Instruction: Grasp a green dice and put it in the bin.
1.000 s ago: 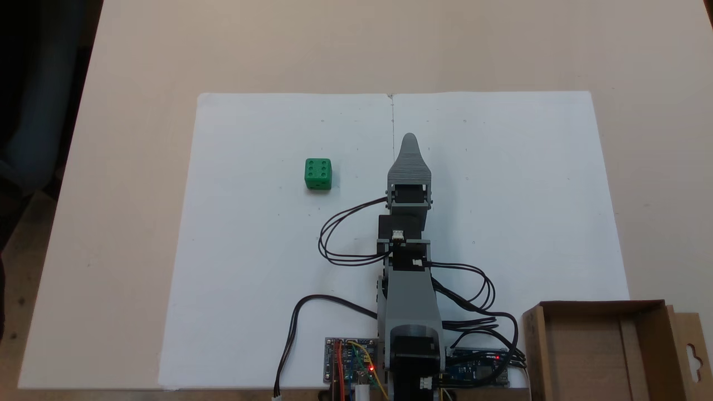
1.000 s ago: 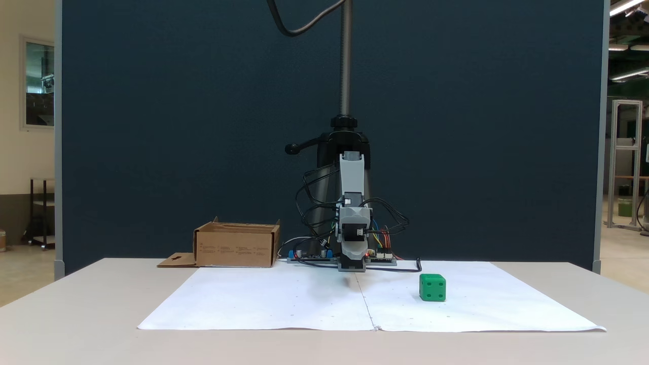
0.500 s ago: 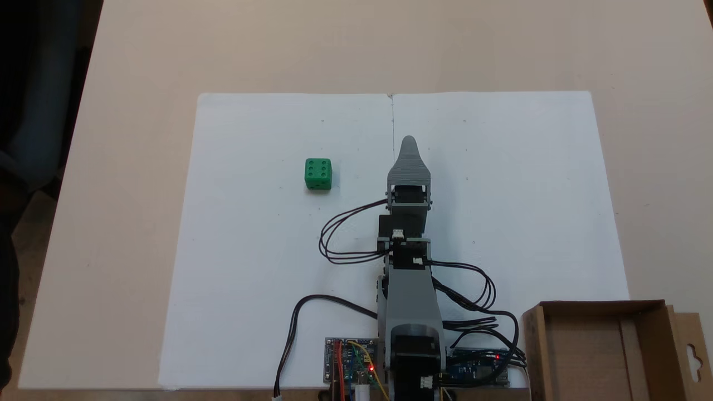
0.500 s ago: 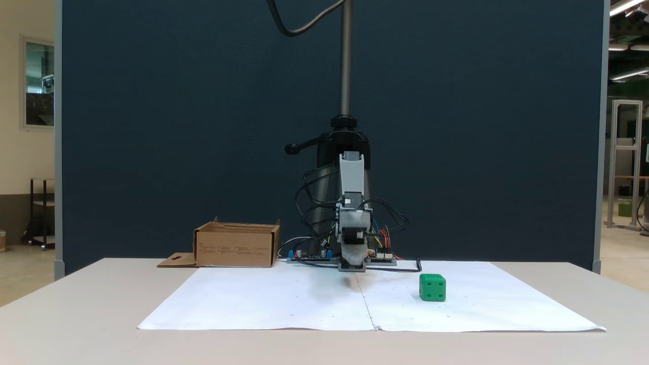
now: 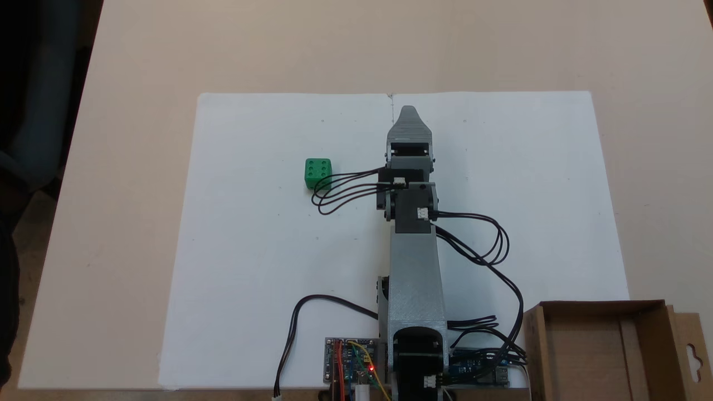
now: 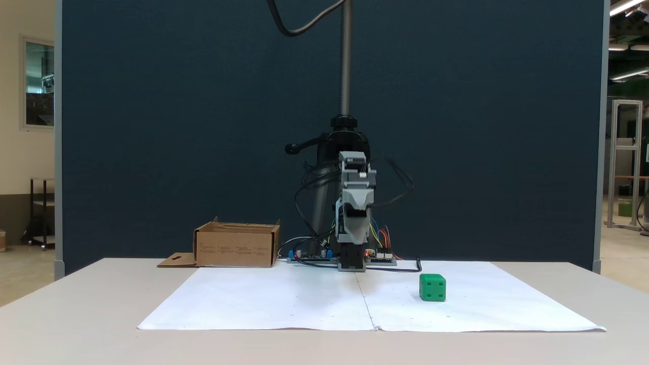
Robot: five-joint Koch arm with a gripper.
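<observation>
Well, nearest me the white paper sheet (image 6: pixel 284 304) lay flat with bare table (image 6: pixel 76 324) on three sides. On it the green dice (image 6: pixel 432 287) sat alone, open sheet on all sides. The gripper (image 5: pixel 408 111) hung raised above the centre seam; whether it was open or closed, I couldn't tell. Farthest back, the bin (image 6: pixel 237 246) stood beside the arm's base.

No text can be read; print on the bin (image 6: pixel 237 248) is too small.
</observation>
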